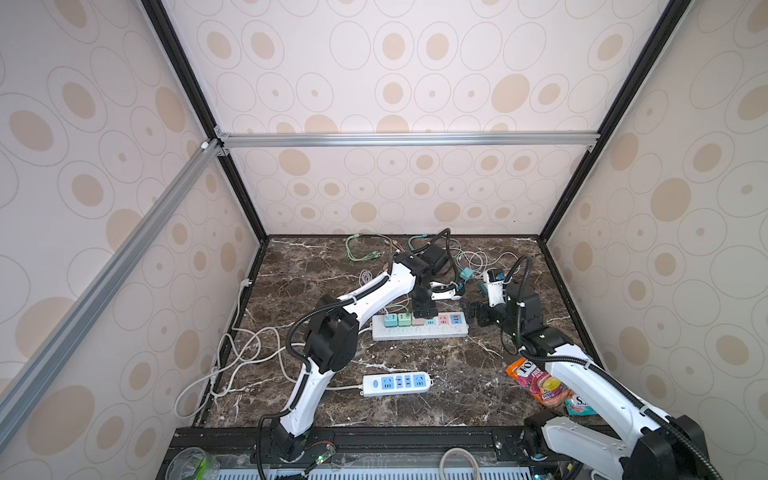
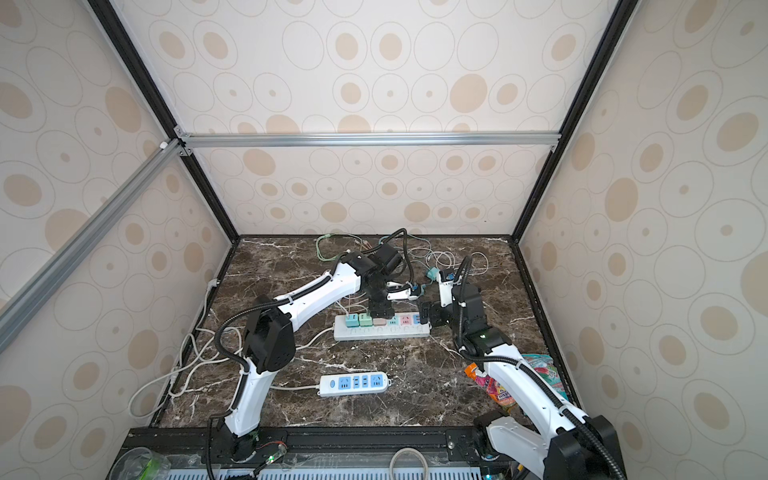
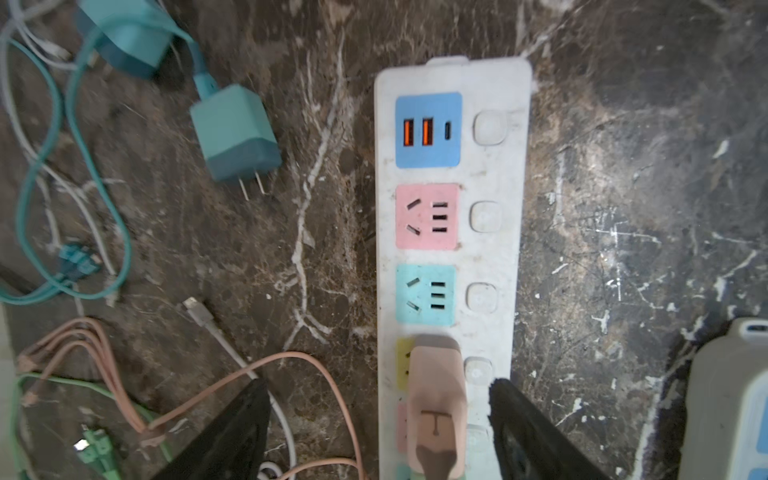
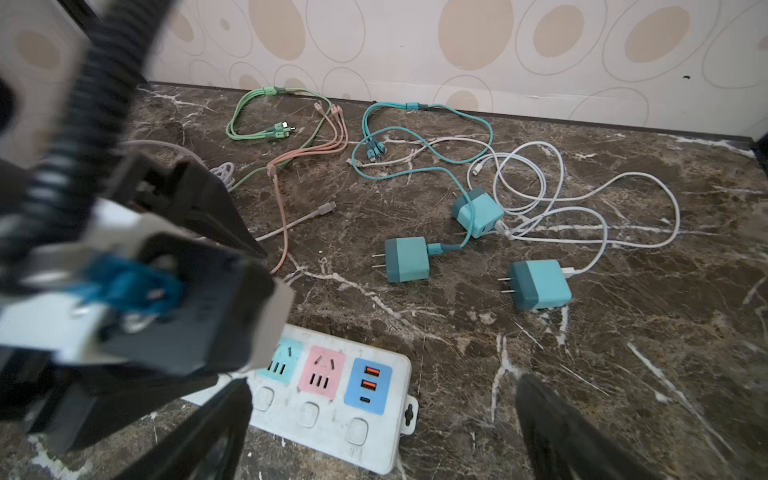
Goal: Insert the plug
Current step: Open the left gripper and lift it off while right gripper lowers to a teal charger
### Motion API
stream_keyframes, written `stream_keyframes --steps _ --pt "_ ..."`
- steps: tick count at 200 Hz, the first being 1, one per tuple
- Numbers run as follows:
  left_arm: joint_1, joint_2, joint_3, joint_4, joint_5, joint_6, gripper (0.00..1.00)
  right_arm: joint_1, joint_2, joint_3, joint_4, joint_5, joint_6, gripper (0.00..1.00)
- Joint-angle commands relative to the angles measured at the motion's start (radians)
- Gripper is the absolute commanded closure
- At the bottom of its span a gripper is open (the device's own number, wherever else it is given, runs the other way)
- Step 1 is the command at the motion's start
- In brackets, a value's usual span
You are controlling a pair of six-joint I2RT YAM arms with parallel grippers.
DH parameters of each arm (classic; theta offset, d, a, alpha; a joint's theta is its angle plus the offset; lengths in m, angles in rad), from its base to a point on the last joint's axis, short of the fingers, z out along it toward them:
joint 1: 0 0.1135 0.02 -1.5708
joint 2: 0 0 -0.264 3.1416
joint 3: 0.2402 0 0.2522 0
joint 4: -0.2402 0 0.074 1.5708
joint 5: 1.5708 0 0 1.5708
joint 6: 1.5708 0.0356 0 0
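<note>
Pink plug (image 3: 436, 411) cut off at view edge; power strip (image 4: 332, 399) sockets partly hidden behind blurred left arm (image 4: 187, 311).

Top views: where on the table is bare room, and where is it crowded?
Bare: the band between the long strip and short strip; the front edge before the short strip; the far-left corner. Crowded: cables and chargers at the back, packets front right, white cords along the left.

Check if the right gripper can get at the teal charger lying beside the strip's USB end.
Likely yes: the right gripper is open, the teal charger lies on bare marble ahead, and the left gripper hangs over the strip, off that path.
</note>
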Motion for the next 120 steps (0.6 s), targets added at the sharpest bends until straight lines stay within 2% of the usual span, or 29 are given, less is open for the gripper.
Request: stream_keyframes --steps 1,37,71,102,120 --pt "0.019 -0.135 -0.099 0.185 0.065 -0.038 0.02 -0.001 0.044 0.038 -0.027 0.078 0.093 0.00" --pt "0.023 -0.294 -0.338 0.520 0.115 -0.165 0.02 -0.001 0.184 0.105 -0.093 0.147 0.233 0.00" --pt "0.023 -0.414 -0.558 0.867 -0.030 -0.345 0.02 -0.001 0.338 0.234 -0.225 0.147 0.367 0.00" --pt "0.024 -0.517 -0.715 1.035 -0.060 -0.447 0.02 -0.001 0.476 0.353 -0.345 0.163 0.522 0.00" --pt "0.024 -0.581 -0.797 1.116 -0.106 -0.485 0.02 -0.001 0.552 0.412 -0.385 0.133 0.585 0.00"
